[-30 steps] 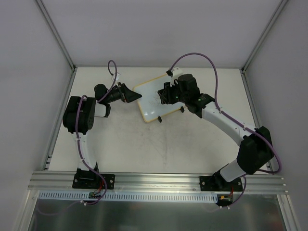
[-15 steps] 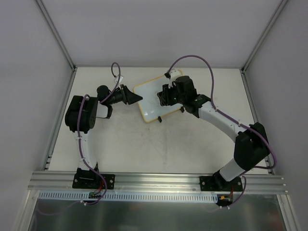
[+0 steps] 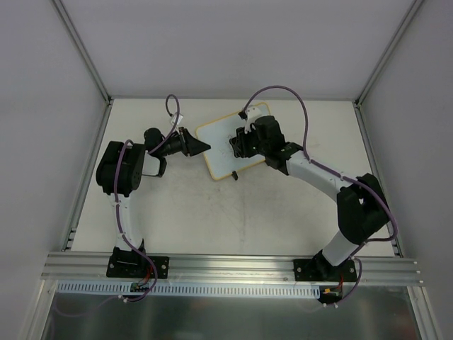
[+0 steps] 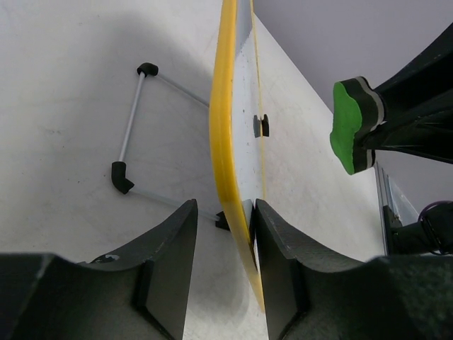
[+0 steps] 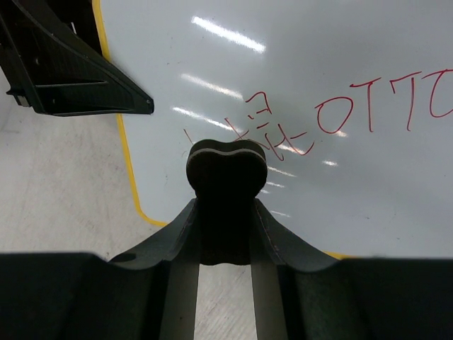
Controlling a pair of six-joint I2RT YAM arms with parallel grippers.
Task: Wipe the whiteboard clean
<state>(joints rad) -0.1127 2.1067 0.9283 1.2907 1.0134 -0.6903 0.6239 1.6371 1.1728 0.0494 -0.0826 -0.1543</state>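
The whiteboard lies at the back middle of the table, white with a yellow rim. Red handwriting crosses its face. My left gripper is at its left edge. In the left wrist view the rim stands between the open jaws of the left gripper. One finger rests against the board's face and the other stands a little apart. My right gripper is shut on a dark eraser, green-sided in the left wrist view, and holds it over the board beside the writing.
A wire stand with black feet shows under the board, and a small black clip foot sits at its near edge. Metal frame rails border the table on both sides, with grey walls behind.
My left gripper has stayed at the board's edge and its jaws have narrowed around the rim. The right arm has lowered the eraser toward the board.
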